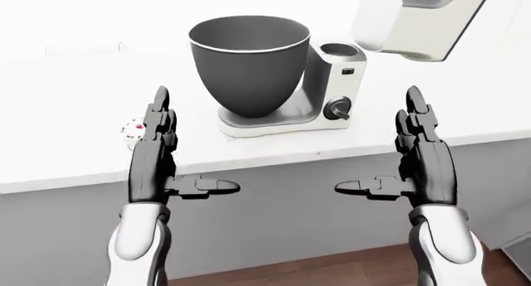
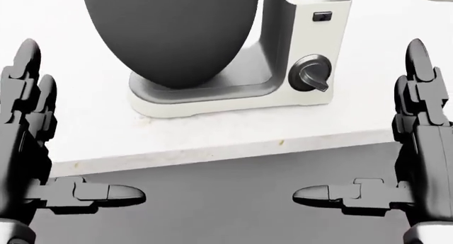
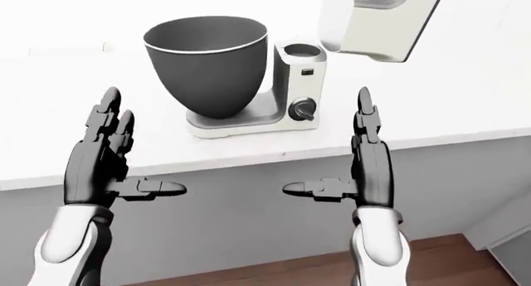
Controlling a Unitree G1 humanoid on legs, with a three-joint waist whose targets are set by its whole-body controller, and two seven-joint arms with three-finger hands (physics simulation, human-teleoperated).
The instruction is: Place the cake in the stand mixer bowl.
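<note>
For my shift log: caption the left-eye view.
Both open hands raised before the mixer; cake peeks beside the left hand.

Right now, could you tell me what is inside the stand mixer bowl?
The stand mixer bowl shows only bare dark inner wall near its rim; no cake inside there. Its bottom is hidden. The cake peeks out behind the left hand.
</note>
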